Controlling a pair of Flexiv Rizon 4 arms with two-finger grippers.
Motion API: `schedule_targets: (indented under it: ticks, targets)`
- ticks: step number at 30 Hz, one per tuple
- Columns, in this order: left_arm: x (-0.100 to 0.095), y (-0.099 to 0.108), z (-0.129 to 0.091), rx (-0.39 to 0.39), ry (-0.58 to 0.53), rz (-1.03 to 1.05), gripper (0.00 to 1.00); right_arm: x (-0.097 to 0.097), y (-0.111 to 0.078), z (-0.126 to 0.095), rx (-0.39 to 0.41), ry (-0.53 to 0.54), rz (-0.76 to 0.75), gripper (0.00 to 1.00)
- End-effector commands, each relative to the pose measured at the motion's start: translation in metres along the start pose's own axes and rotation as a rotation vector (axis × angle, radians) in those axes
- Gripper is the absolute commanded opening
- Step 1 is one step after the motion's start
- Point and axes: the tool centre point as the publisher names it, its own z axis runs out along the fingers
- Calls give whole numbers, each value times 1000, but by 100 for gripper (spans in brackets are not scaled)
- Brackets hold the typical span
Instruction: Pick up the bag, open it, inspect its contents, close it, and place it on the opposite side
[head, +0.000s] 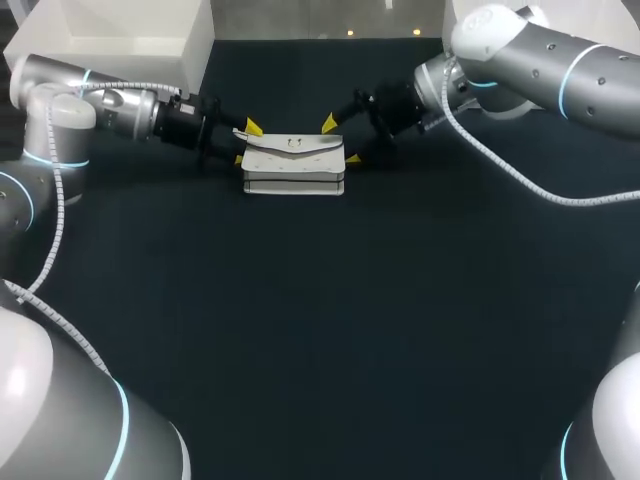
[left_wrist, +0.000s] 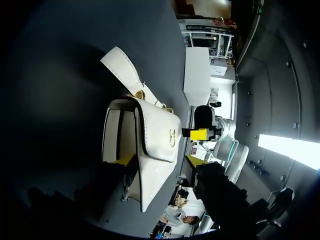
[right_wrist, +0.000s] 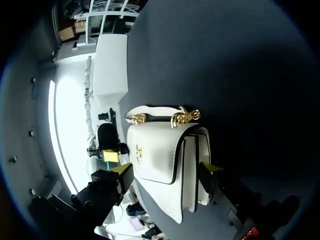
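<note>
The dark table takes up most of the head view, and loads of bare surface is left on the near side and out to both side edges, so room to move isn't a problem there. The far edge is where it gets tight. The left arm is brought in from the far left and the right arm from the far right, both stretched low towards the middle. A white box is seen at the far left corner, right behind the left arm (whether it sits on the table or just past it can't be told).

The white bag is parked flat near the far edge, about mid-table, with its flap shut. The left gripper is set at the bag's left end with its fingers part open, and the end is straddled rather than pinched: in the left wrist view a dark gap is seen on the flap side. The right gripper is set the same way at the right end, but wider, with its tips close beside the bag.

The bag's white strap runs along the bag's top edge, joined by gold chain links. A small gold clasp is seen on the flap.
</note>
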Motion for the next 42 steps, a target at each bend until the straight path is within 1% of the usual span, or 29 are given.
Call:
schedule_targets:
  ticks: [1, 2, 5, 8, 9, 11, 13, 15, 17, 18, 19, 22, 25, 28, 33, 36, 42]
  targets:
    - [-6, -9, 1, -29, 6, -6, 65, -3, 7, 5, 67, 6, 8, 82]
    - [-7, -9, 1, -28, 6, -8, 64, -4, 7, 6, 69, 10, 10, 81]
    - [-10, -10, 1, -22, 6, -16, 62, -6, 8, 9, 75, 24, 19, 71]
    - [-11, -10, -2, -15, 7, -19, 62, -4, 7, 6, 68, 31, 19, 69]
    - [-11, -10, -3, -14, 7, -19, 61, -3, 6, 4, 63, 31, 15, 65]
    - [-11, -10, -4, -11, 8, -20, 60, -2, 6, 2, 61, 29, 14, 64]
    - [-11, -10, -4, -9, 8, -21, 52, -2, 6, 2, 61, 26, 16, 52]
    - [-11, -10, -4, -10, 6, -22, 49, -5, 6, 3, 65, 21, 23, 48]
    - [-11, -10, -4, -11, 7, -23, 51, -8, 5, 3, 70, 16, 29, 51]
    - [-11, -10, -4, -11, 7, -23, 53, -9, 4, 1, 69, 13, 32, 60]
    - [-11, -9, -4, -11, 7, -22, 54, -11, 3, -1, 64, 19, 35, 65]
    - [-9, -9, -5, -8, 4, -18, 54, -11, 2, -8, 53, 22, 35, 60]
    - [-9, -10, -5, -6, 4, -17, 53, -8, 1, -8, 53, 23, 29, 50]
    - [-9, -11, -3, -4, 0, -18, 48, -6, 1, -4, 70, 23, 21, 47]
    - [-9, -11, -3, 0, -7, -20, 50, -4, -1, -5, 71, 26, 15, 46]
    - [-9, -11, -3, 2, -8, -20, 50, -3, -4, -3, 88, 25, 8, 45]
    - [-14, -13, 1, 9, -13, -26, 53, -5, -3, 14, 136, 26, 11, 44]
